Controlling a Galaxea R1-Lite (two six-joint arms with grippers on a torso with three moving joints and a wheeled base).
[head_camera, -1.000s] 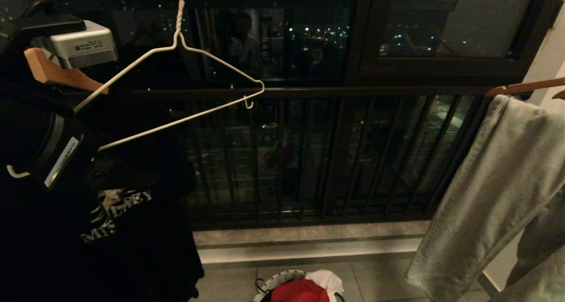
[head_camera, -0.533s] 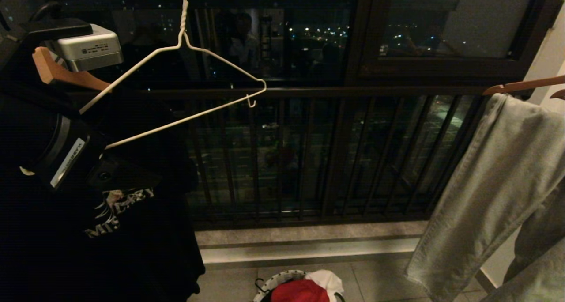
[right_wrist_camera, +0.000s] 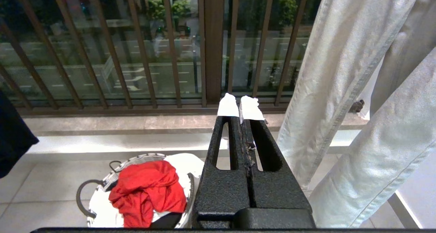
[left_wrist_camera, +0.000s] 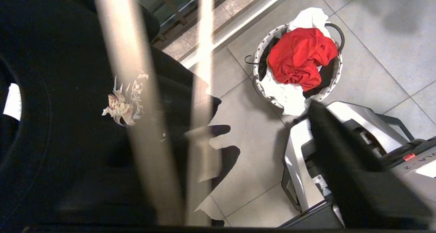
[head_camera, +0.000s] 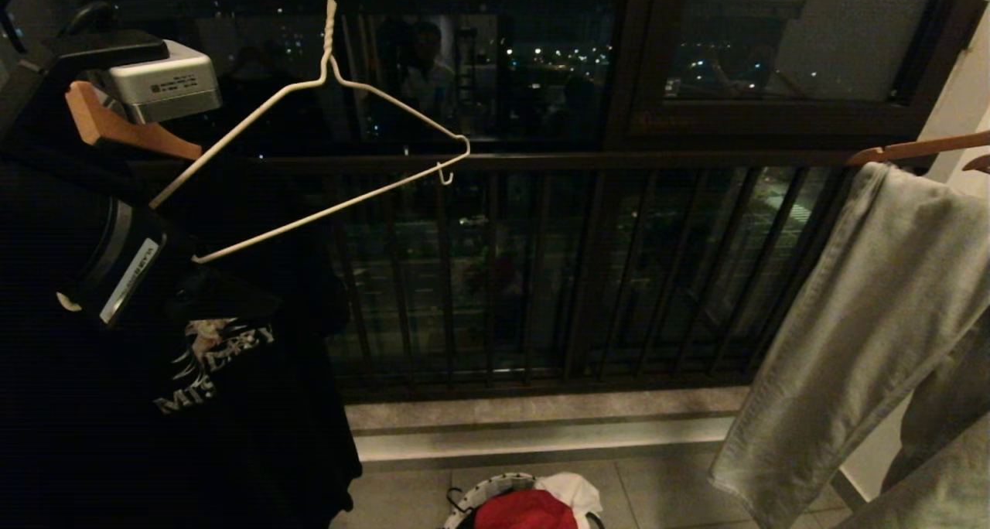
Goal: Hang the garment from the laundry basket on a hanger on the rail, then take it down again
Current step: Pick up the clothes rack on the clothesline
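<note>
The left gripper (head_camera: pixel 186 270), its fingers spread beside the tilted hanger (head_camera: pixel 325 154), could knock it off the rail, while the red garment sits in the basket (left_wrist_camera: pixel 260 52) on the floor.

All three views share the laundry basket (head_camera: pixel 495 498).

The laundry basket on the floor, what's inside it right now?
In the laundry basket, a crumpled red garment lies on top. White cloth shows beneath it and spills over the rim, with dark fabric alongside. Anything deeper is covered.
</note>
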